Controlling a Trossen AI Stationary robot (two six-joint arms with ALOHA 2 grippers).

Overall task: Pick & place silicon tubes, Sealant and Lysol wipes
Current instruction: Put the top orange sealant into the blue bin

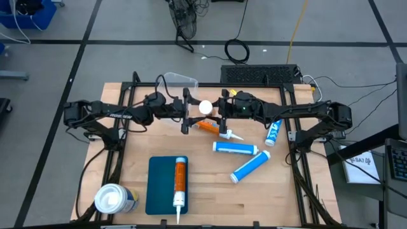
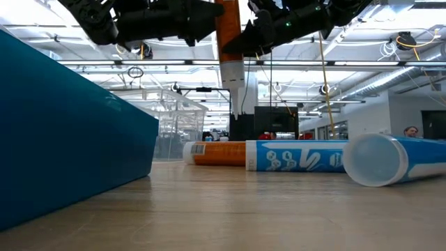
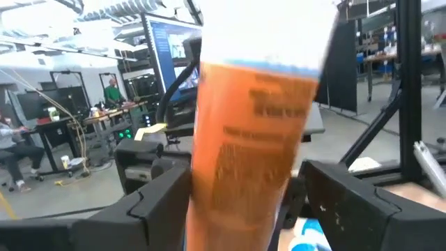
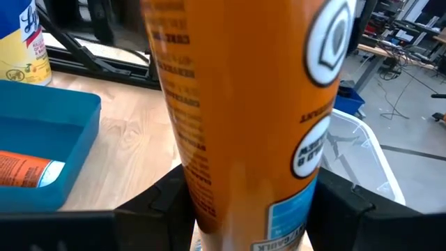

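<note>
Lower left in the high view, the Lysol wipes [image 1: 114,199] stand beside the blue tray [image 1: 160,186], which holds one orange sealant tube [image 1: 180,181]. Mid-frame, three blue silicone tubes [image 1: 236,147] and another orange tube [image 1: 210,126] lie unplaced. At upper centre, the right gripper [image 1: 219,113] clamps an upright orange tube [image 1: 205,107], its nozzle hidden there.

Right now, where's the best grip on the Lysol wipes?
Mid-body of the Lysol wipes, below the lid, probably coming in level from the left: it stands upright, and the tray crowds its other side. Right hand holds the orange tube.
</note>
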